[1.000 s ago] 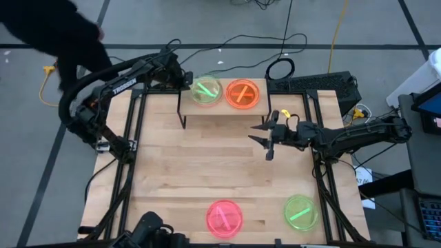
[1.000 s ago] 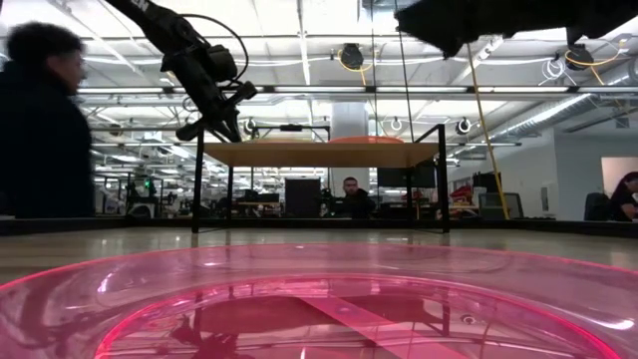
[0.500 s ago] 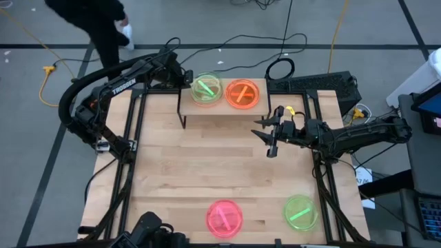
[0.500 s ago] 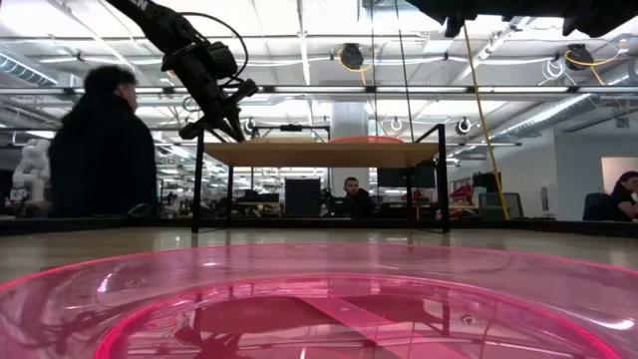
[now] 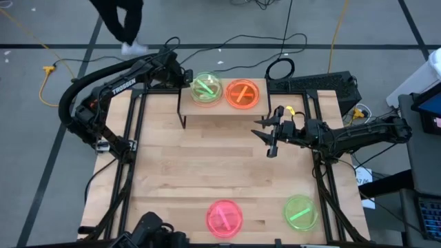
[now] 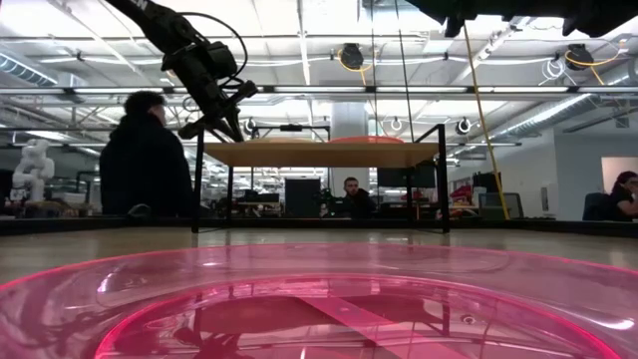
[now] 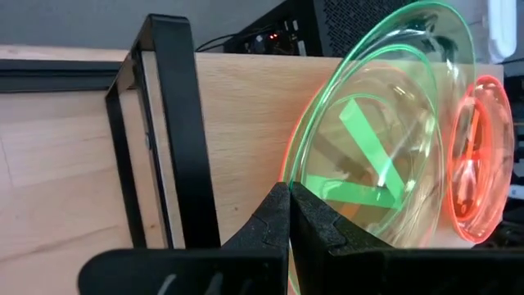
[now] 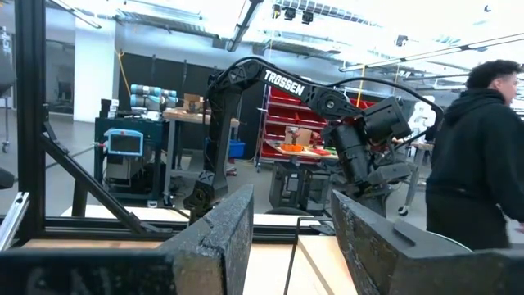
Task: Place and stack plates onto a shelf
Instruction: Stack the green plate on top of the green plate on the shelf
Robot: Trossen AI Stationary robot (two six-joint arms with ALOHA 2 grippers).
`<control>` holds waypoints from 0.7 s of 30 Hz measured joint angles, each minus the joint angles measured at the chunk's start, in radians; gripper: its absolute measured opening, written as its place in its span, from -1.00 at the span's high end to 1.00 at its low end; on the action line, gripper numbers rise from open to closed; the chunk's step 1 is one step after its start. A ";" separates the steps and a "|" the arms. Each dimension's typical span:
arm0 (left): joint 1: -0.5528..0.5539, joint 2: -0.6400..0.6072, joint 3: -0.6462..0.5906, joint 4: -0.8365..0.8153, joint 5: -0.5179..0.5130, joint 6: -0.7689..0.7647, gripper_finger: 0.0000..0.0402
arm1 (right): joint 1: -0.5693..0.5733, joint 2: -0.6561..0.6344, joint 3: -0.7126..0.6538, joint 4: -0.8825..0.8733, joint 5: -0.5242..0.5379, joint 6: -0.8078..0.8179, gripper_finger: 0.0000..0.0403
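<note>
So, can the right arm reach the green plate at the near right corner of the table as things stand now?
Probably yes. The right gripper hangs open and empty above the table's middle, and the green plate lies alone on that arm's side, with nothing between them.

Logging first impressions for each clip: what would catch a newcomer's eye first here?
Neon plates: a green stack and an orange plate glow on the shelf, where the left gripper is shut on the green stack's rim. A pink plate and another green plate wait at the table's near edge.
</note>
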 joint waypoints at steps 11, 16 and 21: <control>-0.025 -0.001 -0.001 0.044 0.016 -0.028 0.99 | 0.000 0.000 0.000 0.000 0.000 0.000 0.26; -0.024 -0.001 -0.001 0.013 0.018 -0.096 0.99 | 0.000 0.000 0.000 0.000 0.000 0.000 0.26; -0.022 -0.001 -0.001 -0.028 0.015 -0.201 0.99 | 0.000 0.000 0.000 0.000 0.000 0.000 0.26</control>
